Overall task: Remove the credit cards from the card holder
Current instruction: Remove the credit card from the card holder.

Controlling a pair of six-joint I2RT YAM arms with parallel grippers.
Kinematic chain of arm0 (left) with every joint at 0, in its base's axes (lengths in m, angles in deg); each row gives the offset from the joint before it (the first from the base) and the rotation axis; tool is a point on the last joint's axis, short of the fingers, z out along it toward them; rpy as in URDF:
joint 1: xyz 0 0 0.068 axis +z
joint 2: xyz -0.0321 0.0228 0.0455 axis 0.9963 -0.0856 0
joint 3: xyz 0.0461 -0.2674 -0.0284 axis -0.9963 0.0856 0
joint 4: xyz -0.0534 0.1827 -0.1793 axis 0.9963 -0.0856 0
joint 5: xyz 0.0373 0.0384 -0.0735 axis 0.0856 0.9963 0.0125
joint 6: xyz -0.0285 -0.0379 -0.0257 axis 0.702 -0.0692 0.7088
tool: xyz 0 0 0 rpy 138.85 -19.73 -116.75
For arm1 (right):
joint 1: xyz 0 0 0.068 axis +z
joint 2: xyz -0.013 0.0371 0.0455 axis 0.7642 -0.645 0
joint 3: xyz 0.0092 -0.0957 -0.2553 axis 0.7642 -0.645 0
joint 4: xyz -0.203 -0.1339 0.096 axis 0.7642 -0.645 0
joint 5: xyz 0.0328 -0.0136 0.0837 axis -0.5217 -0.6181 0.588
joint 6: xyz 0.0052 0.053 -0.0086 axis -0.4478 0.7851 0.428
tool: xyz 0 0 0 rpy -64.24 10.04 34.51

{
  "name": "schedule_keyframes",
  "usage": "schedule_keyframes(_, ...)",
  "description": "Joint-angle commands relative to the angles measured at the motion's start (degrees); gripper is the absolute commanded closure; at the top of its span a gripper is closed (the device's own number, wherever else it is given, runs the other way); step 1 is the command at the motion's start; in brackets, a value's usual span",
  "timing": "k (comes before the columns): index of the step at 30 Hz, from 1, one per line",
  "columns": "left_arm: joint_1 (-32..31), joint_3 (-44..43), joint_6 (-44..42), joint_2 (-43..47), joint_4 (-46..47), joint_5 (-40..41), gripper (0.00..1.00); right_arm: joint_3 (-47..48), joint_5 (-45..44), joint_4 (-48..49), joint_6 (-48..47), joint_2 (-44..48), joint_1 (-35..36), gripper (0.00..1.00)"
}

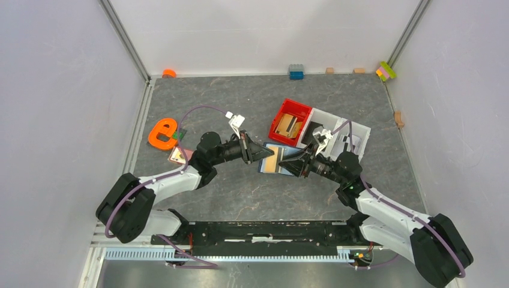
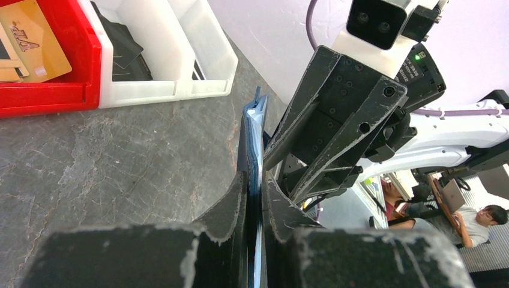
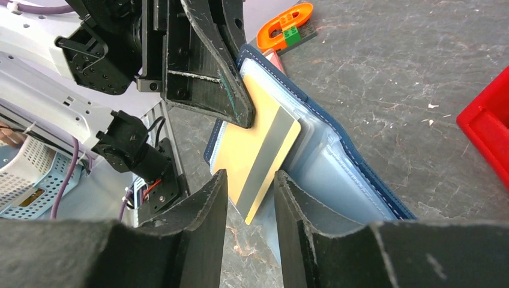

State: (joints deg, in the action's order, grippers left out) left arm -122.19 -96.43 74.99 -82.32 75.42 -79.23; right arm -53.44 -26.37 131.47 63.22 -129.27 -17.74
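The card holder (image 1: 273,159) is a navy wallet, open at the table's middle with its light blue pockets showing. My left gripper (image 1: 267,153) is shut on its left edge; in the left wrist view (image 2: 255,180) the wallet (image 2: 254,135) runs edge-on between the jaws. A gold credit card (image 3: 258,150) with a grey stripe sticks halfway out of a wallet (image 3: 342,174) pocket. My right gripper (image 3: 251,186) is open, its jaws on either side of the card's free corner without clamping it. A pinkish card (image 1: 178,156) lies on the table by the left arm.
A red tray (image 1: 306,108) holding tan pieces stands just behind the wallet, with a white divided tray (image 1: 362,129) to its right. An orange toy (image 1: 161,133) lies at the left. Small blocks (image 1: 296,71) line the back wall.
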Motion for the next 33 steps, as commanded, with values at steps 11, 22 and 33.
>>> schedule_keyframes(11, 1.06, 1.43, 8.37, -0.41, 13.9, -1.6, 0.98, 0.56, 7.23, 9.24, 5.3, -3.39, 0.18, 0.75)
schedule_keyframes(22, 1.24, 1.36, 13.21, -4.33, 22.41, -4.65, 0.98, -1.27, 11.65, 20.38, 11.37, -4.82, 0.17, 0.8)
schedule_keyframes(33, -0.6, 0.11, 13.98, -6.48, 25.62, -7.08, 0.96, -1.68, 7.89, 18.33, 11.43, -4.39, -0.01, 0.72)
